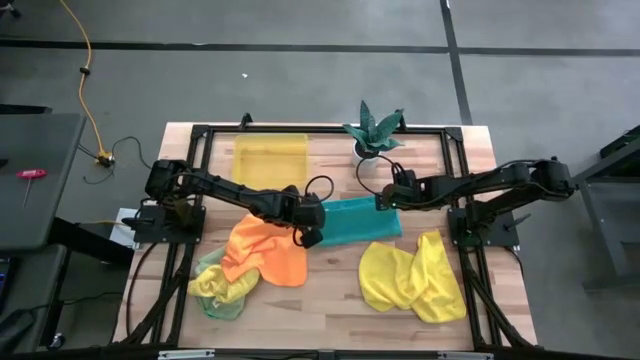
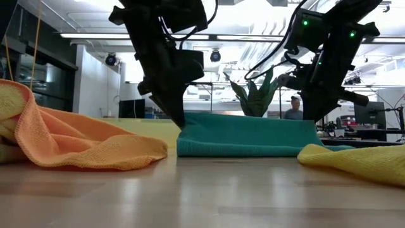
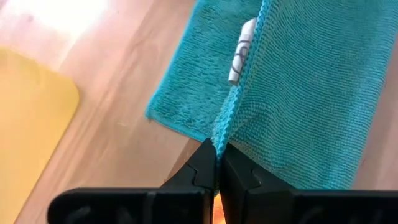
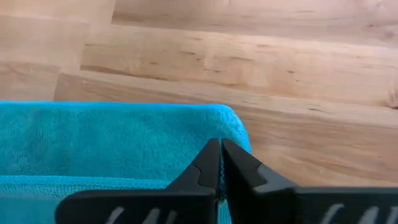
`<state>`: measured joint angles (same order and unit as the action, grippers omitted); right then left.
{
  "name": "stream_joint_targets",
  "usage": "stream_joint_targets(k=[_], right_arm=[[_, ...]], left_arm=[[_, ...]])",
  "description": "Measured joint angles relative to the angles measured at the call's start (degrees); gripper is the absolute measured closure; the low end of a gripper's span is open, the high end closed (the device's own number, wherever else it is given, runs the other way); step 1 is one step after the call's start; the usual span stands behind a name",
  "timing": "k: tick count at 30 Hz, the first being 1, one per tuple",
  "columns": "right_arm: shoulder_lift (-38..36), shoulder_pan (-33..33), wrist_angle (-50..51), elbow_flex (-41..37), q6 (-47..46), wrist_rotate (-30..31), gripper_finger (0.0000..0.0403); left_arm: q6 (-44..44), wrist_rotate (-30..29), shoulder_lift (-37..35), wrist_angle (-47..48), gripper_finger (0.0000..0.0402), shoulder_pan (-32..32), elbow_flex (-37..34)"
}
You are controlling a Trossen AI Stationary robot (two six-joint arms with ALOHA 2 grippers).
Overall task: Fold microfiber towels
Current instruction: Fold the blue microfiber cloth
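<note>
So far only the soft teal microfiber towel [image 1: 358,220] at table centre is mid-fold, left gripper [image 1: 309,237] and right gripper [image 1: 384,200] each pinched on an edge; crumpled orange towel [image 1: 262,250], yellow towel [image 1: 412,277], green towel [image 1: 222,297] remain.

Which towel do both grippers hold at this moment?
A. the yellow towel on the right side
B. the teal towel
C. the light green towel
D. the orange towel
B. The left gripper is shut on a corner of the teal towel, and the right gripper is shut on the opposite end of the same towel; the orange towel and the yellow towel lie untouched on the table.
</note>
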<state>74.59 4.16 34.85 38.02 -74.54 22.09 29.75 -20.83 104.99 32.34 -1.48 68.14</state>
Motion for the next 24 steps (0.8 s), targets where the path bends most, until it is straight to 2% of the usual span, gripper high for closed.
stream_joint_targets(k=[4,11,17,20,24], right_arm=[[0.00,0.00,0.13,0.00,0.00,2.03,0.0380],[0.00,0.00,0.32,0.00,-0.01,3.39,0.0297],[-0.81,0.02,2.19,0.42,1.21,4.33,0.0244],[-2.65,0.70,6.07,2.10,4.83,1.84,0.0229],[-5.51,3.19,8.85,3.54,13.94,-7.62,0.0217]], left_arm=[[0.09,-1.75,0.00,0.07,0.0383,0.00,0.00],[-0.09,-3.38,0.00,0.88,0.0326,-0.04,0.00],[-5.20,-4.03,-1.79,5.61,0.0272,-1.64,0.02],[-7.26,-3.83,-5.48,8.12,0.0251,-3.30,0.00],[-9.12,-1.33,-12.18,6.51,0.0234,-5.51,0.00]])
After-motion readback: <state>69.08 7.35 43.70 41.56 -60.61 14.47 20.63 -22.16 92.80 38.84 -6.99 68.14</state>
